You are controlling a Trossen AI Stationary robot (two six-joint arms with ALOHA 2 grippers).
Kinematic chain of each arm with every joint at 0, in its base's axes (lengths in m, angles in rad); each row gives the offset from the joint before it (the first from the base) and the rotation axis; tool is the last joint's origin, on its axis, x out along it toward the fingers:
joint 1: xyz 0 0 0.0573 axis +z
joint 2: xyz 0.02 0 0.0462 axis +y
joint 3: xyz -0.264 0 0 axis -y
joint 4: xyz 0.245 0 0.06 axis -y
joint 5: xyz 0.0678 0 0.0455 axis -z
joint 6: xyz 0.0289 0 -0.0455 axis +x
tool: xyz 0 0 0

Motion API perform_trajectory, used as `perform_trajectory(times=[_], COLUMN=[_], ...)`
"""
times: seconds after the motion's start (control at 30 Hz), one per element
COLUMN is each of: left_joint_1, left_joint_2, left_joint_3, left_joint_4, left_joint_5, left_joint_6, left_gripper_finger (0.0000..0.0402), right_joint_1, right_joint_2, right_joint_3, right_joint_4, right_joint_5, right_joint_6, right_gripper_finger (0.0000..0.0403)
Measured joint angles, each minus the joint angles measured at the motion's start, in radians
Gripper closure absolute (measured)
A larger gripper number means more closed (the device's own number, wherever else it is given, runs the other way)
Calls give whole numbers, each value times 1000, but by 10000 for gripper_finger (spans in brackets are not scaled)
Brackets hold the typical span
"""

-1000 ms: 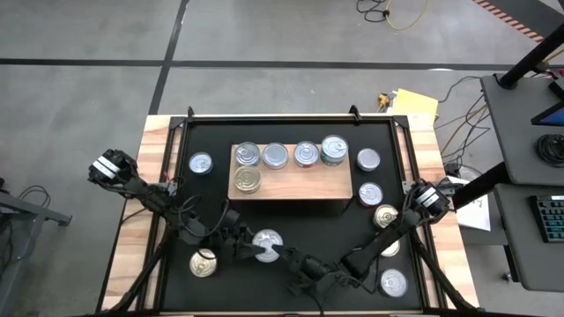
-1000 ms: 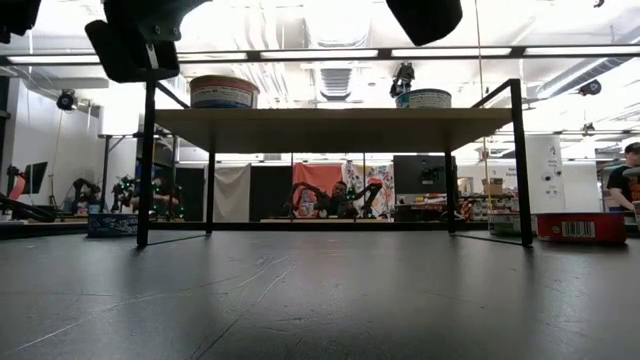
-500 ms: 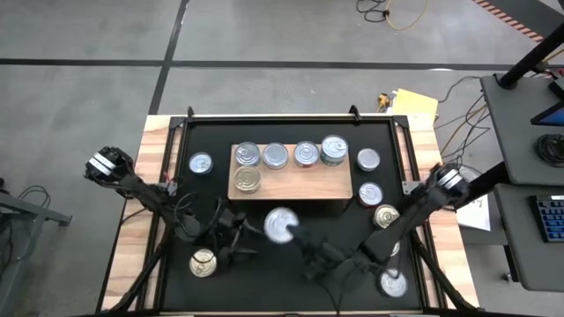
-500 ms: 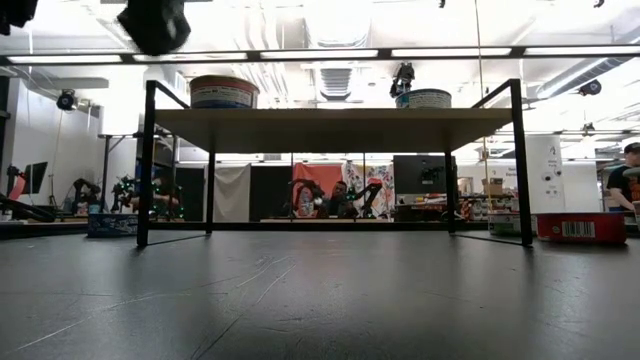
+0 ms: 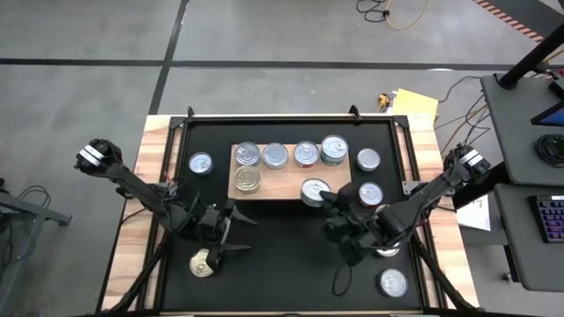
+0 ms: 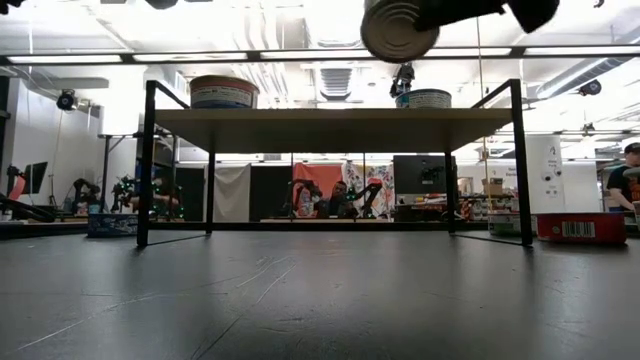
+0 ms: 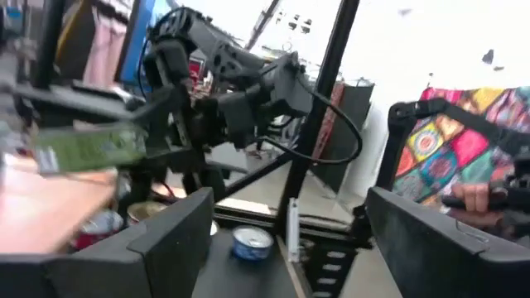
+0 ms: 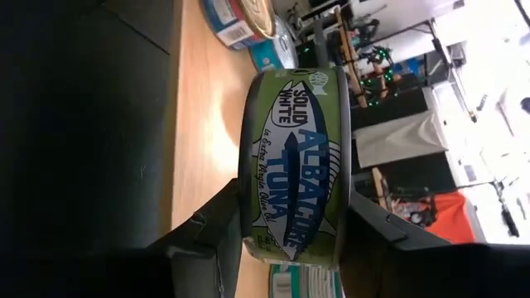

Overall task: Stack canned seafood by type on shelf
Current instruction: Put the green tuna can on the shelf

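1. Spreading under everything is the black-matted desk (image 5: 282, 264) with its pale wooden border, and both my dark arms reach in over it.
2. Standing mid-desk is the low, flat light-wood shelf (image 5: 286, 185); five round metal tins sit on it, four along the far edge and one gold-lidded tin (image 5: 248, 180) at the near left.
3. My right fingers (image 5: 328, 198) grip a green-labelled albacore tuna tin (image 8: 294, 165) by its sides, carried above the shelf's near right edge, not yet set down.
4. My left fingers (image 5: 231, 231) are spread wide and empty, hovering above the mat close to a loose gold-lidded tin (image 5: 203, 262).
5. By my count about seven more tins lie off the shelf: one silver-lidded tin (image 5: 201, 163) left of it, the rest to the right and near corner. I judge the job roughly half done.
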Motion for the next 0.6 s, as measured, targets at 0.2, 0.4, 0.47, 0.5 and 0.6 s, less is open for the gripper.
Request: perform_trajectory(times=[0.2, 0.4, 0.47, 0.5, 0.6], left_joint_1=[0, 0, 0, 0, 0], left_joint_2=[-80, -138, -139, -138, -132], left_joint_3=[0, 0, 0, 0, 0], left_joint_4=[-111, -223, -229, -232, -227], left_joint_5=[-10, -84, -84, -84, -86], left_joint_6=[68, 59, 58, 57, 57], left_gripper_finger=[100, 100, 100, 100, 100], right_joint_1=[-4, -37, -48, -53, -64], right_joint_2=[-3, 1, 2, 1, 4], right_joint_3=[-76, -141, -155, -160, -177], right_joint_4=[7, 71, 93, 105, 135], right_joint_5=[3, 7, 7, 8, 4], right_joint_6=[53, 56, 53, 50, 18], right_gripper_finger=[266, 266, 266, 266, 266])
